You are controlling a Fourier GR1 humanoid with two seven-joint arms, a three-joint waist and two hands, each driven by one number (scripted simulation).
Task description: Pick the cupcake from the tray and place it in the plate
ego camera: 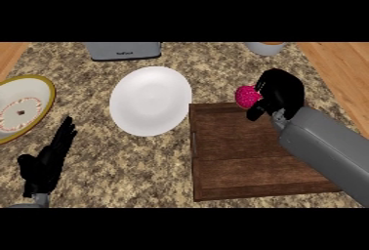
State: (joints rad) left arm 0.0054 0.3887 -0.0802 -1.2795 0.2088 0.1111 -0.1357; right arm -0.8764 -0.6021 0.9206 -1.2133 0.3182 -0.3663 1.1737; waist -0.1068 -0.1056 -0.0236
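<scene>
Right hand is curling round the pink cupcake — fingers and thumb closing on it from its right side, part of it showing at the hand's left. Hand and cupcake are sitting over the far edge of the brown wooden tray; cannot tell whether the cupcake is touching the wood. The tray is stretching back toward the robot under the grey forearm. To the hand's left, just beside the tray's far corner, the white plate is lying bare on the speckled desk. Farther left, a gold-rimmed plate. Beyond the hand — a pale vessel, and up-left a grey appliance. Left hand is resting far off left, fingers straight, holding nothing.
</scene>
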